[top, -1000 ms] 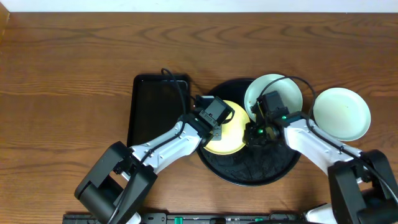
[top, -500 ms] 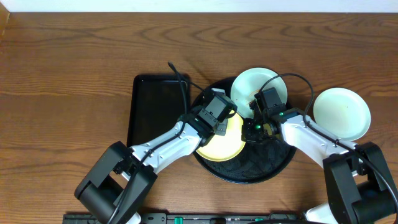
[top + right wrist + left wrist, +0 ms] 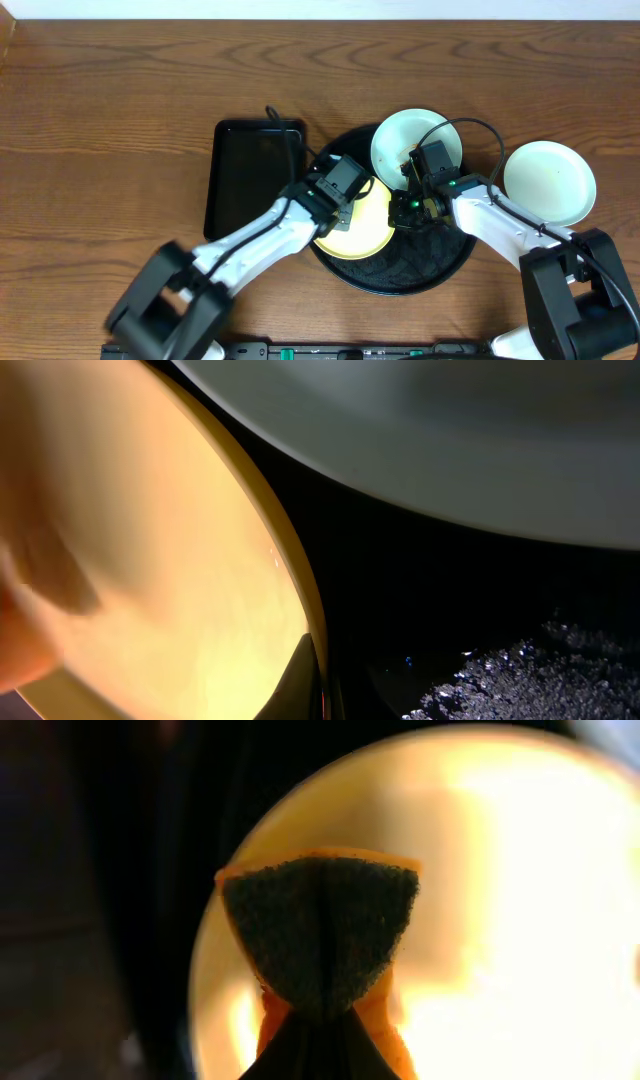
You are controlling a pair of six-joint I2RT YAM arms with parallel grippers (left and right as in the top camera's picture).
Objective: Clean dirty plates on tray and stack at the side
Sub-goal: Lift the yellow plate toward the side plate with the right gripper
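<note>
On the tray [image 3: 425,268], pale-yellow plate [image 3: 368,232].

The overhead view looks straight down at the table [image 3: 120,90]; both wrist views sit close over the yellow plate [image 3: 372,228].

**Even light overhead, harsh close-ups at the wrists**

From above I get flat, bright light on the table [image 3: 120,90], sharp except for my left arm [image 3: 170,300], which is smeared. On the left wrist view the yellow plate [image 3: 520,900] blows out white, the left side is dark, and the sponge [image 3: 320,935] is fairly sharp. On the right wrist view the plate blurs, and the tray [image 3: 500,670] glints.
</note>
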